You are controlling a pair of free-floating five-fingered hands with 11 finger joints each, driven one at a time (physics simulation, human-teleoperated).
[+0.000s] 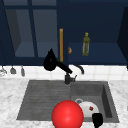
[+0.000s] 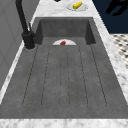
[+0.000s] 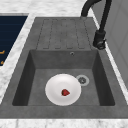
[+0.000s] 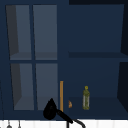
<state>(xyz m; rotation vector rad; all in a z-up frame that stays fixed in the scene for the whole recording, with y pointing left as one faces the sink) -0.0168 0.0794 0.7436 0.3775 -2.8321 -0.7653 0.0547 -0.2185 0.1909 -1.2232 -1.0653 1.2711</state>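
Observation:
My left hand (image 1: 51,61) hangs in front of the dark blue wall cabinet, just left of its upright orange door handle (image 1: 61,45); it also shows in the upper view (image 4: 50,110). My right hand (image 1: 97,120) floats at the front edge of the sink basin (image 1: 106,96), beside a white bowl (image 1: 88,109) that holds a small red piece (image 3: 65,92). In the left side view this hand (image 2: 116,6) is off the counter's front edge with fingers spread, holding nothing. A big red ball (image 1: 67,115) shows low in the front view, left of the right hand.
A black faucet (image 1: 67,77) stands behind the sink, and the ribbed draining board (image 1: 42,97) lies to the left. An olive bottle (image 1: 85,44) and a small orange item (image 1: 70,50) sit on the open cabinet shelf. A plate with corn (image 2: 77,5) rests on the counter past the basin.

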